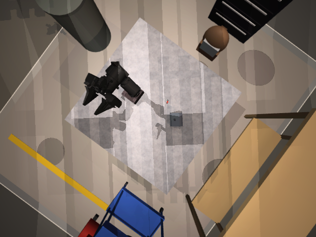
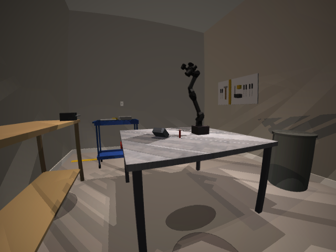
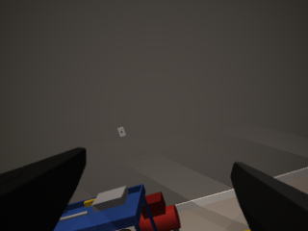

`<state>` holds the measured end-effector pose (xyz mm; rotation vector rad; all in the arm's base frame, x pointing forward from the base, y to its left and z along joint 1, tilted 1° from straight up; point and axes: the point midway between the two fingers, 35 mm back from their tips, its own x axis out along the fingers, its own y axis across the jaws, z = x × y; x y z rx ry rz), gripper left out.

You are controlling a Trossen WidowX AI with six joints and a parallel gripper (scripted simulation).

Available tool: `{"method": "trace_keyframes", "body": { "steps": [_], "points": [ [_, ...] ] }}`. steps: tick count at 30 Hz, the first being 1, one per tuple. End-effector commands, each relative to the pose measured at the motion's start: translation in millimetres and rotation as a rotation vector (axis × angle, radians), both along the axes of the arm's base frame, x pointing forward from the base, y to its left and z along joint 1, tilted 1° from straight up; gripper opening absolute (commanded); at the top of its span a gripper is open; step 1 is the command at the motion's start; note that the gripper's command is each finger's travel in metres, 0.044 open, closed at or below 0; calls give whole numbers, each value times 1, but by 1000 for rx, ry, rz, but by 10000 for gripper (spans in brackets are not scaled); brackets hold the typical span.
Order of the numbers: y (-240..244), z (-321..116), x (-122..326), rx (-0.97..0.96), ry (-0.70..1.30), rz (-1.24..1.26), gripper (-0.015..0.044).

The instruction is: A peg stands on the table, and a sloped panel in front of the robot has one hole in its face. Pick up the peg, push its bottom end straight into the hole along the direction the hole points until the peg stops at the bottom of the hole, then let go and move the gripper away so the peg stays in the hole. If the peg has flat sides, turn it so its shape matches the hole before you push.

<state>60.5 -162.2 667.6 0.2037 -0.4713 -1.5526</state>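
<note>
Your gripper [image 1: 98, 107], spread wide and holding nothing, hangs high; descend carelessly and you could topple the peg [image 1: 167, 101].

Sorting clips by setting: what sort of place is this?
Likely a workshop: a tool board hangs on the wall, a blue cart and wooden workbench stand nearby, and the arm's table sits mid-room.

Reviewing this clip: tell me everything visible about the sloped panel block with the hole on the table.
The small dark grey sloped panel block sits on the grey mottled table top, resting on a flat base. Its tilted face shows one small dark hole in the top view. It looks matte and hard. Nothing touches it; the short red peg stands upright apart from it, and the black pincer is raised high, open and empty.
</note>
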Motion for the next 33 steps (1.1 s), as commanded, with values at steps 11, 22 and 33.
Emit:
{"method": "trace_keyframes", "body": {
  "steps": [11, 22, 33],
  "points": [
    [6, 16, -47, -98, -103, -83, 440],
    [22, 29, -91, -199, -82, -208, 440],
    [51, 39, -138, -304, -83, -364, 440]
  ]
}}
